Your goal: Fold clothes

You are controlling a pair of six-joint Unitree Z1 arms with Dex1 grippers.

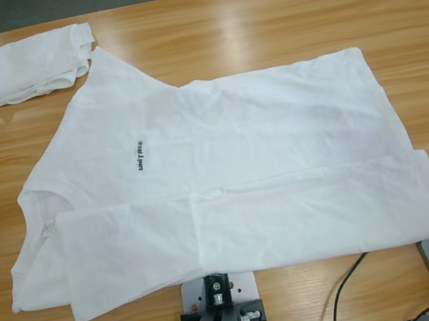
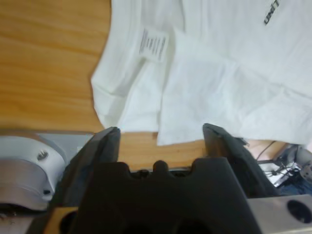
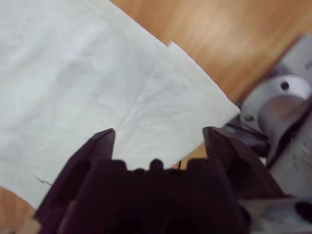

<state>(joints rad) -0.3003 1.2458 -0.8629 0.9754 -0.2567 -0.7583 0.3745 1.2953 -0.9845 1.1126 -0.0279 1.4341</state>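
High view: 1 lettered T-shirt (image 1: 260, 136) lies spread on the wooden table (image 1: 258, 28), its near edge folded up; a folded white bundle (image 1: 28, 67) sits just beside its far-left sleeve. Left wrist view: left gripper (image 2: 161, 130) hangs wide open, holding nothing — above the shirt's collar label (image 2: 153, 45). Right wrist view: right gripper (image 3: 158, 132) gapes empty over the shirt's folded corner.

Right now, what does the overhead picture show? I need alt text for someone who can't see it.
A white T-shirt with small black chest lettering lies spread on a wooden table, its near edge folded over. A folded white bundle sits at the far left corner.
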